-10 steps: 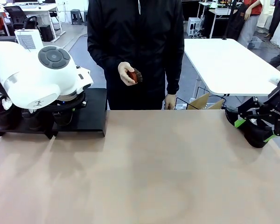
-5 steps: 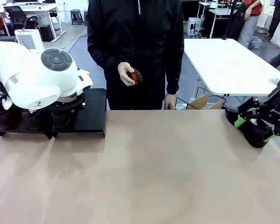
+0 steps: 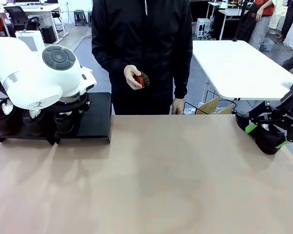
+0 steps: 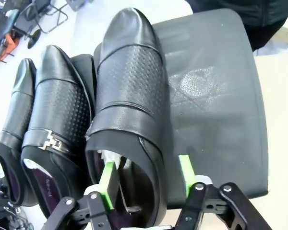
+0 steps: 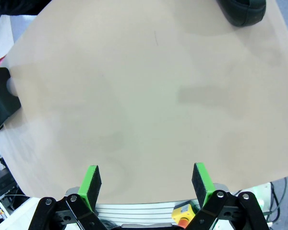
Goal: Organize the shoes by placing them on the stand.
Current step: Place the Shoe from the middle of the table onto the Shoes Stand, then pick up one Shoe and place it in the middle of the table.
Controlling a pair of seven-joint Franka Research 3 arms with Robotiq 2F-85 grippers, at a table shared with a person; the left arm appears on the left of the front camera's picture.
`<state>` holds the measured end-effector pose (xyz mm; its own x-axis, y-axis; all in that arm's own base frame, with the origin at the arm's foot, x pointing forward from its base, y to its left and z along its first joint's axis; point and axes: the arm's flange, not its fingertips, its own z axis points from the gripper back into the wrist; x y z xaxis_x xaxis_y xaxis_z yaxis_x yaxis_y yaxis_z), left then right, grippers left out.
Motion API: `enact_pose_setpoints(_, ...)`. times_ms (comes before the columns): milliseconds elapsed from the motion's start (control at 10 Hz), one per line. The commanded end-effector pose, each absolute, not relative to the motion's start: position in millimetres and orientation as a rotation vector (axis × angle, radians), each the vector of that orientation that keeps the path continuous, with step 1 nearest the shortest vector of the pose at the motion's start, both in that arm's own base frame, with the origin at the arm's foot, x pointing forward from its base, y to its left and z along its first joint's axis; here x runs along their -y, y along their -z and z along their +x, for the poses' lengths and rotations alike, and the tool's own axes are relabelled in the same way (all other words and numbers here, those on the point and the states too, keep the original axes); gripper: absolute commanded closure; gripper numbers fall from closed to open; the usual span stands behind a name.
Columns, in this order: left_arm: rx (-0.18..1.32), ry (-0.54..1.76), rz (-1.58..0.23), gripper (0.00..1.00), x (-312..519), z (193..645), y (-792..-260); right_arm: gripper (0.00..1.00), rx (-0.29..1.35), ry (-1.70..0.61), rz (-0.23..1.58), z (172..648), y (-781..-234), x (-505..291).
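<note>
Shoes (image 4: 129,96): three sit on the black stand (image 4: 216,96), the fourth (image 5: 241,12) on the tabletop (image 5: 134,96). Glossy stiff leather looks slippery; pinch the collar wall. Left gripper (image 4: 145,165) straddles one collar, spread; right gripper (image 5: 145,167) spread too.

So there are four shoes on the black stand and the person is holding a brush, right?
Not quite. Only three shoes are on the stand, side by side, as the left wrist view shows. The fourth shoe sits on the table at its right edge, seen in the front view. The person is holding a brush.
</note>
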<state>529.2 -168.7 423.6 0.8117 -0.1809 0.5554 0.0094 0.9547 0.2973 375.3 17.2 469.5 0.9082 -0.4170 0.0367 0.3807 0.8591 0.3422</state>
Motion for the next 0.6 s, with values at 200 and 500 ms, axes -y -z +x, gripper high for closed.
enact_pose_setpoints(200,0.632,0.093,0.286,0.21,170,527,-431,0.00,0.112,0.401,0.333,376,-471,-16)
enact_pose_setpoints(500,0.632,0.093,0.286,0.21,170,527,-431,0.00,0.112,0.401,0.333,376,-471,-16)
